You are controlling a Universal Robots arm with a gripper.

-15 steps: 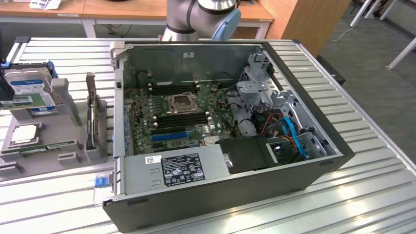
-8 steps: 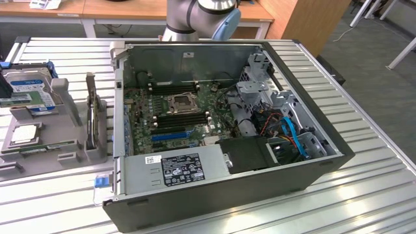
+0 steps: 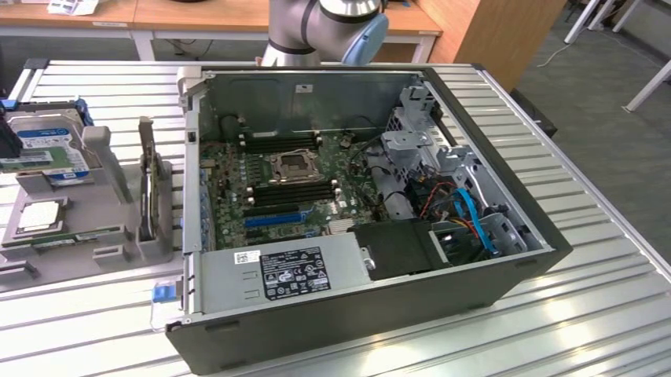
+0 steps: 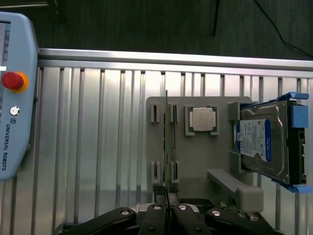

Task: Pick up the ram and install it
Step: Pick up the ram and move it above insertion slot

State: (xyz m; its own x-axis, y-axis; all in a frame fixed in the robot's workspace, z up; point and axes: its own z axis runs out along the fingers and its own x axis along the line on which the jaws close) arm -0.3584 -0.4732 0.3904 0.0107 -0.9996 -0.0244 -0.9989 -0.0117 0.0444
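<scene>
Outside first, from the exterior view: my arm (image 3: 325, 23) rises behind the open computer case (image 3: 346, 326), which lies on the slatted metal table (image 3: 598, 314). Inside the case I see the long black memory slots (image 3: 297, 192), a blue expansion slot (image 3: 275, 220) and the labelled power supply (image 3: 283, 271). On the exterior view's left stands a grey holder (image 3: 110, 200) with a hard drive (image 3: 47, 145), a processor chip (image 3: 42, 214) and the ram (image 3: 71, 236), a thin green strip on its edge in the holder's slots.

From the wrist view, my gripper (image 4: 167, 213) hangs above that holder, a ram stick between its fingers (image 4: 156, 220). The other ram (image 4: 167, 142) shows edge-on as a thin line in its slots, in line with my fingertips, beside the processor chip. A teach pendant (image 4: 17, 98) lies on the table, well apart from the holder.
</scene>
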